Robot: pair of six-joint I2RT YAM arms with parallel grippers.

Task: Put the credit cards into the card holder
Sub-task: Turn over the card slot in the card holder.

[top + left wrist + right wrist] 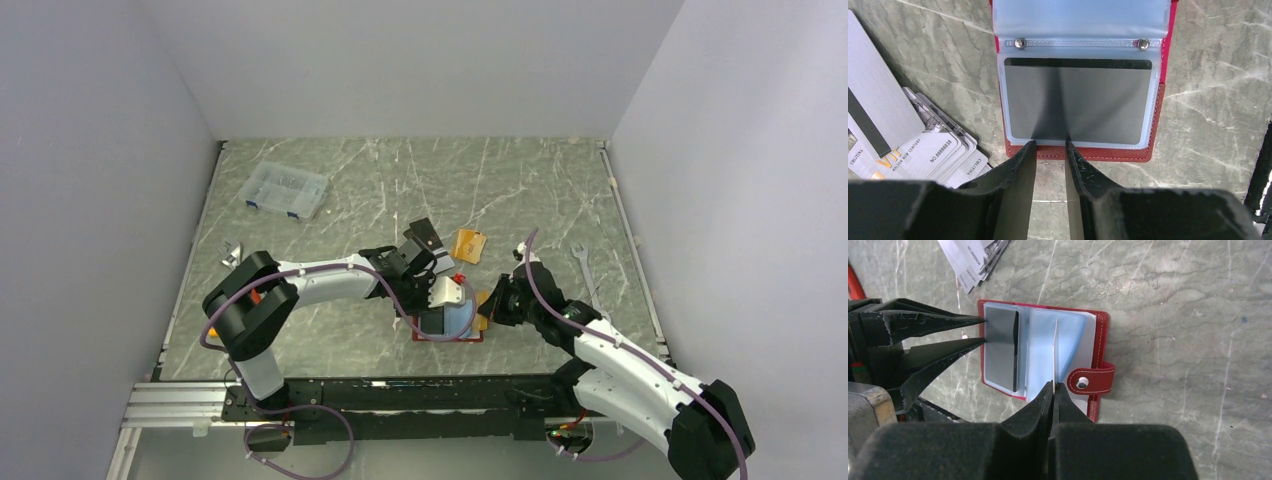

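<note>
The dark-red card holder lies open on the table, also seen in the right wrist view as the card holder. A dark credit card sits flat inside its near clear sleeve. My left gripper is open by a narrow gap with nothing between the fingers, its tips at the holder's near edge against that sleeve. My right gripper is shut on a gold credit card, holding it upright on edge. A fanned pile of grey-white credit cards lies beside the holder, to the left of my left gripper.
A clear plastic compartment box stands at the back left. A wrench lies at the right, and an orange-brown flat item behind the holder. A small metal part rests near the left edge.
</note>
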